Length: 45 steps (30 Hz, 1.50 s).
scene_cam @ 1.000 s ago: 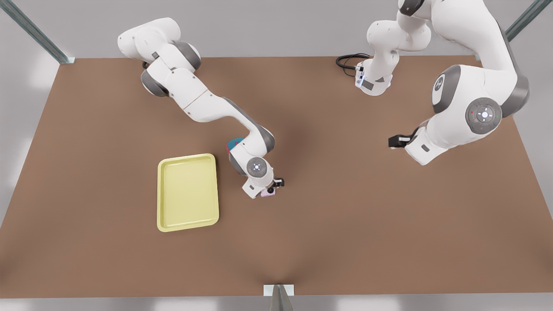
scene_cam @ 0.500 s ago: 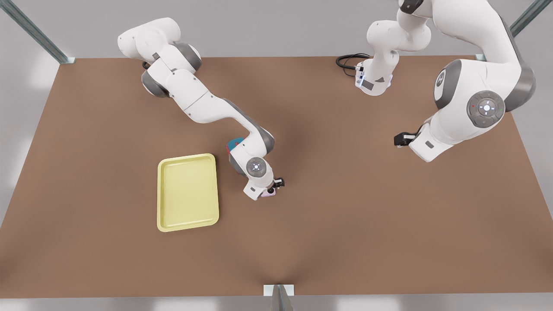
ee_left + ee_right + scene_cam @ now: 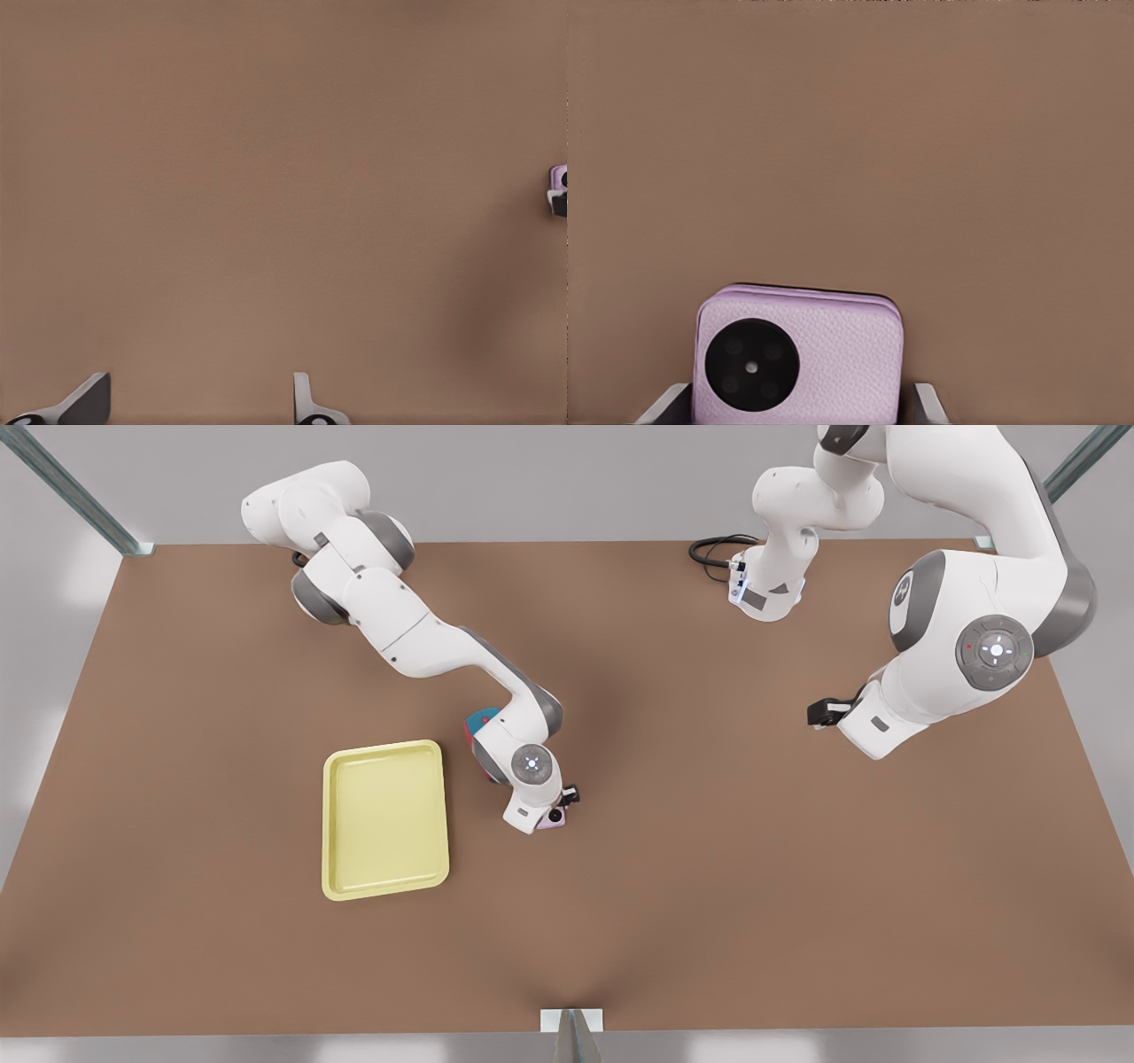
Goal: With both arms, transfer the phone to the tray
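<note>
**Right gripper straddles the phone beside the tray; left arm waits apart**

I see the phone [image 3: 553,821] just below the centre of the front view, lying flat on the brown table [image 3: 709,886], mostly covered by the wrist above it. In the right wrist view the phone [image 3: 799,356] shows as a pale pink case with one large round black camera disc, and a grey fingertip [image 3: 666,404] stands at each of its two sides. The fingers sit close against the case edges, but I cannot tell whether they are actually pressing on it. The right gripper [image 3: 556,811] hangs straight over the phone in the front view.

The pale yellow tray [image 3: 385,819] lies near the phone, toward the front view's left, with bare table between them. A teal-and-red computer mouse [image 3: 479,722] peeks out from behind the right arm, just above the tray's upper right corner.

The left gripper [image 3: 821,713] waits well apart in the right half of the front view. From its wrist camera I see the left gripper [image 3: 199,403] spread wide above bare table, holding nothing, with the phone [image 3: 559,177] at the frame's right edge.
</note>
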### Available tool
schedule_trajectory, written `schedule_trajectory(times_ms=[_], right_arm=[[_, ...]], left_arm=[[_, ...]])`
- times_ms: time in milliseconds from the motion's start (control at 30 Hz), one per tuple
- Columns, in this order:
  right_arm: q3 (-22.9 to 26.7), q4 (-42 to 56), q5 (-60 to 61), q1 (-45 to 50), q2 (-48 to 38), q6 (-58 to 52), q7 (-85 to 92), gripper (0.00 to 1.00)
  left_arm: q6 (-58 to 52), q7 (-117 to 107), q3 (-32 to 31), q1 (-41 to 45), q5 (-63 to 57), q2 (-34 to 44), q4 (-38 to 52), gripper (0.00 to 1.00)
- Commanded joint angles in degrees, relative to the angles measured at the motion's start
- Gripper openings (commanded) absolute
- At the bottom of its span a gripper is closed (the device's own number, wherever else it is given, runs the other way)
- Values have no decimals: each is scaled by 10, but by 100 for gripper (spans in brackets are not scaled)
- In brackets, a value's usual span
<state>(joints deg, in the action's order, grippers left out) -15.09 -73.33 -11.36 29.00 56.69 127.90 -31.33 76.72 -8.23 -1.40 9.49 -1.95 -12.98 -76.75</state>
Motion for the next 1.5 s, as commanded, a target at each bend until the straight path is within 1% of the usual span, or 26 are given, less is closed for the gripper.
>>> schedule_trajectory(times_ms=[0,33,267,400,500,567,600,633,667,700,800,833,867,933,967,1033,1067,1133,1167,1200,1267,1333,1367,1400,1433,1467], right_arm=[[0,0,1,0,-1,4,29,87],[0,0,0,0,-1,5,29,81],[0,14,0,-18,-28,-22,34,77],[-6,-2,4,-143,-126,-148,91,79],[-7,-135,5,-228,-219,-139,180,79],[-8,-302,4,-279,-316,-51,234,79],[-7,-357,4,-301,-343,-6,269,79],[-7,-371,4,-309,-345,-2,282,79],[-6,-386,4,-309,-344,9,283,85],[-6,-410,4,-307,-340,38,281,84],[-6,-415,4,-310,-296,111,272,84],[-2,-414,4,-311,-283,120,272,87],[-1,-414,4,-316,-281,124,272,98],[-1,-412,4,-316,-288,113,271,100],[-1,-409,4,-317,-325,54,253,100],[-1,-390,4,-320,-366,-5,252,100],[0,-330,4,-320,-387,-77,252,100],[-1,-150,3,-319,-392,-273,235,100],[1,-113,5,-323,-433,-369,235,100],[4,-124,46,-348,-467,-383,241,100],[28,-108,71,-350,-463,-384,305,100],[37,-87,72,-326,-464,-464,307,100],[45,-87,81,-317,-460,-444,307,100],[70,-46,81,-298,-414,-451,308,100],[89,-43,81,-282,-414,-448,308,100],[87,-46,81,-282,-422,-445,309,100]], left_arm=[[1,1,0,0,0,1,0,100],[2,1,0,0,0,0,0,100],[2,1,0,0,-1,1,0,100],[0,1,0,0,-2,0,0,100],[1,2,0,0,-3,0,0,100],[2,2,-1,0,-3,-2,0,100],[3,2,-1,0,-3,-3,0,100],[3,2,-1,0,-3,-4,0,100],[3,2,-1,0,-3,-4,0,100],[3,2,-1,0,-3,-4,0,100],[3,2,-1,0,-3,-4,0,100],[3,2,0,0,-4,-4,0,100],[3,2,0,0,-4,-4,0,100],[2,2,0,0,-4,-4,0,100],[1,2,0,0,-4,-3,0,100],[1,2,0,0,-4,-3,1,100],[1,2,0,0,-4,-3,0,100],[2,1,-1,0,-4,-3,1,100],[3,-13,-1,1,-4,-3,1,100],[3,-12,-1,1,-4,-4,1,100],[1,-12,-1,1,-5,-4,1,100],[-3,-12,-1,1,-5,-6,9,100],[-4,-12,-1,1,-7,-8,12,100],[-4,-12,-1,1,-11,-8,12,100],[-5,-12,-1,1,-11,-8,12,100],[-4,-12,-1,1,-11,-8,12,100]])
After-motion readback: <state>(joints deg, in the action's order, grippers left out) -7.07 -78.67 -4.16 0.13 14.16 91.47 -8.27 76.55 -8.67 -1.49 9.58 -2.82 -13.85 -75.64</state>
